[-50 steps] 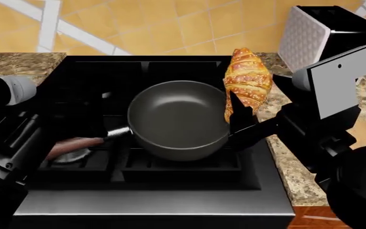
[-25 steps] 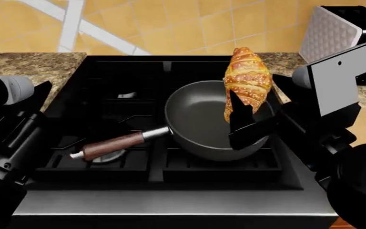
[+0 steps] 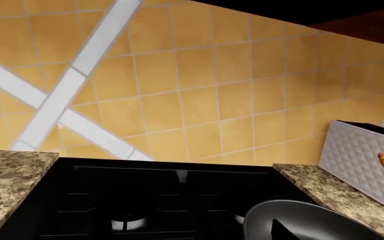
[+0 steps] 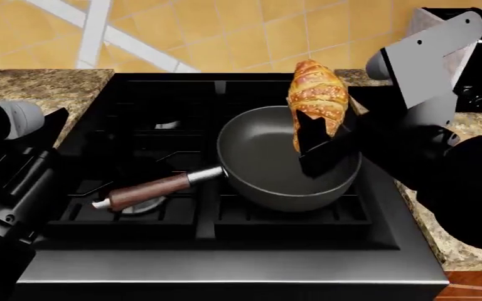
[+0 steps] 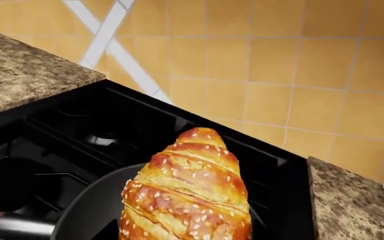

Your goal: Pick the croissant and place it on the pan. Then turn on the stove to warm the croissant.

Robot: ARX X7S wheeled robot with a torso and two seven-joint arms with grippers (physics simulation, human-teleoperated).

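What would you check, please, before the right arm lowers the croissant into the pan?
1. Grip: the right gripper is shut on the croissant, which stands upright between the jaws: ok.
2. Position: in the head view the croissant sits over the right part of the pan; the right wrist view also shows pan below it: ok.
3. Pan: empty, sitting on the stove grates: ok.
4. Pan handle: points away toward the robot's left, off the lowering path: ok.
5. Left arm: parked at the left edge, away from the pan: ok.
6. Height above the pan floor: cannot tell.
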